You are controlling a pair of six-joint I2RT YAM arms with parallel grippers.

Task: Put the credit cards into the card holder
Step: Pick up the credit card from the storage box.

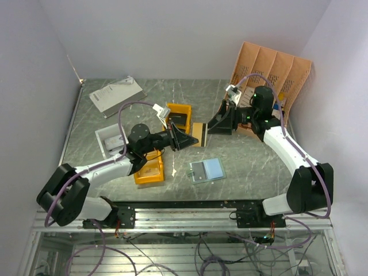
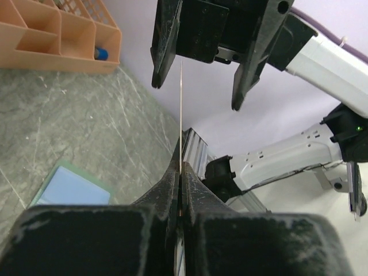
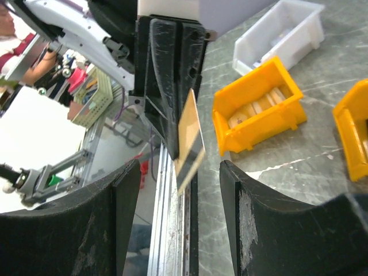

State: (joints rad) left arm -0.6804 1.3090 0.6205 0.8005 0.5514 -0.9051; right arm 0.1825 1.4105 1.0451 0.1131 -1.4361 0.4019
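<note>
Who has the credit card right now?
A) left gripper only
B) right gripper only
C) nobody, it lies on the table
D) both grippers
A: the left gripper is shut on the credit card, while the right gripper stands open around it, with a gap showing on each side in its wrist view.

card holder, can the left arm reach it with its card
Likely yes: card holder lies open, uncovered, near the left gripper; the right gripper is open, not clamping the card.

Boxed-in work cell, soft even light.
Grey-green marbled tabletop (image 1: 253,164), pale lilac-white walls (image 1: 190,34) on three sides, aluminium rail (image 1: 190,221) along the near edge.
</note>
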